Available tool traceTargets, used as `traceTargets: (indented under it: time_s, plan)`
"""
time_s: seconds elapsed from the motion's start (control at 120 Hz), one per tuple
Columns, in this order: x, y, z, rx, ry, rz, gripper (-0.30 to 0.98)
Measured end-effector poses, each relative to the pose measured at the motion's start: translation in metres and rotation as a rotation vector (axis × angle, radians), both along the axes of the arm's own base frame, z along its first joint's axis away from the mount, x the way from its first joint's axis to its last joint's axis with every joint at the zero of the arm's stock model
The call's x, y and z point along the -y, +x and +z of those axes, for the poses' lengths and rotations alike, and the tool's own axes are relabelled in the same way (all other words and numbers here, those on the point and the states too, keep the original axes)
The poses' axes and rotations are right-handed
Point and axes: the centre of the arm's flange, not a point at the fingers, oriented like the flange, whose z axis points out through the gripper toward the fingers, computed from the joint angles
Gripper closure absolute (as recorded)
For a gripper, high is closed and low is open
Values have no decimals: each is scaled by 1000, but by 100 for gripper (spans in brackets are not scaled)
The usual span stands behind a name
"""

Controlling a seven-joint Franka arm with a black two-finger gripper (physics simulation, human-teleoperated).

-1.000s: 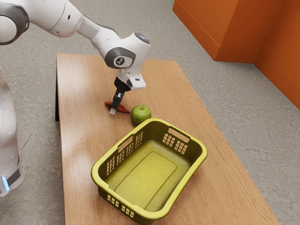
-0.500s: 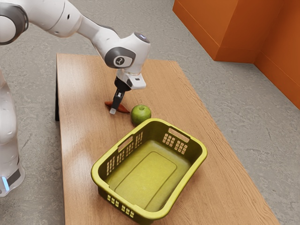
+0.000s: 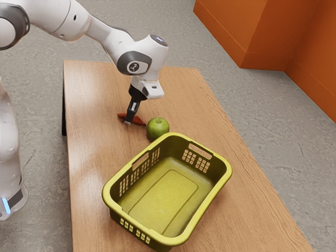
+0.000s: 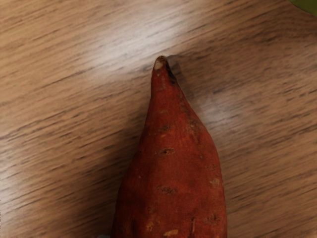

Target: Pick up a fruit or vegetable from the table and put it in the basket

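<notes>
The black gripper [image 3: 129,121] is down at the reddish-brown sweet potato [image 3: 138,121] in the exterior view, its lower end overlapping the potato's middle. The potato lies on the table, partly hidden behind the gripper. Seen from the wrist, the sweet potato [image 4: 171,163] tapers to a dark-streaked tip, and its thicker part runs out under the hand. The yellow-green basket [image 3: 222,181] stands on the table toward the exterior view's bottom, with nothing inside it.
A green apple [image 3: 158,128] sits between the sweet potato and the basket, close to the basket's rim. In the wrist view a bit of green [image 4: 308,5] shows at a corner. The wooden table [image 3: 94,157] has its long edge beside the arm's base.
The gripper's lower end has shifted slightly in against the sweet potato, while the hand has barely moved. Potato, apple and basket keep their places.
</notes>
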Motion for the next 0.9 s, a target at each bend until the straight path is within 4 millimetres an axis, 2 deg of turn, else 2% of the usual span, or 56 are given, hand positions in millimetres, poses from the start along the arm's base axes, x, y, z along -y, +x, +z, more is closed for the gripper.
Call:
traceTargets:
  time_s: [0.083, 0.425, 0.7, 0.9]
  plan:
    - [0, 0, 2, 3, 2, 0, 54]
    - [2, -5, 21, 27, 7, 4, 55]
    - [3, -11, 44, 48, 12, 11, 55]
    - [7, -1, 71, 76, 25, 3, 55]
